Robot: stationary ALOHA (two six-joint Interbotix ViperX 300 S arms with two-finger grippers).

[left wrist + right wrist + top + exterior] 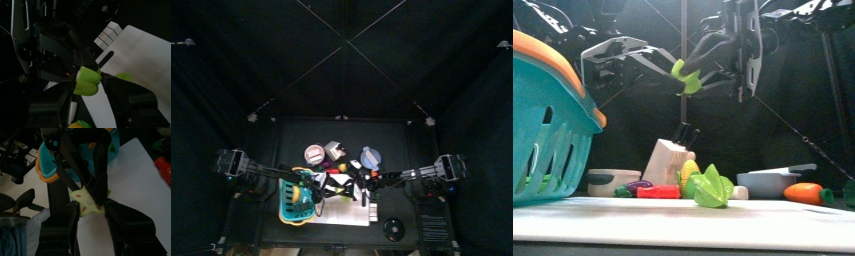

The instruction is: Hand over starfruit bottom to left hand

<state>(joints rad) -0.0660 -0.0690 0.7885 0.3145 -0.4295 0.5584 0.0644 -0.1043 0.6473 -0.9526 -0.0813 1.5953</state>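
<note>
The starfruit bottom (687, 78), a light green piece, hangs in the air above the table's middle. My right gripper (90, 210) is shut on it (87, 203), reaching down from the right (716, 72). The left hand's gripper (90, 97) comes in from the left (668, 70). Its jaws stand open on either side of the same piece (88, 82), and I cannot make out whether they touch it. In the top view the two grippers meet over the table's middle (337, 181).
A teal basket (547, 130) with an orange rim stands large at the front left. On the white board (673, 215) lies another green starfruit piece (711, 187), and beyond it are a corn cob (687, 176), a red piece (660, 191), a grey pot (774, 181) and a carrot (804, 192).
</note>
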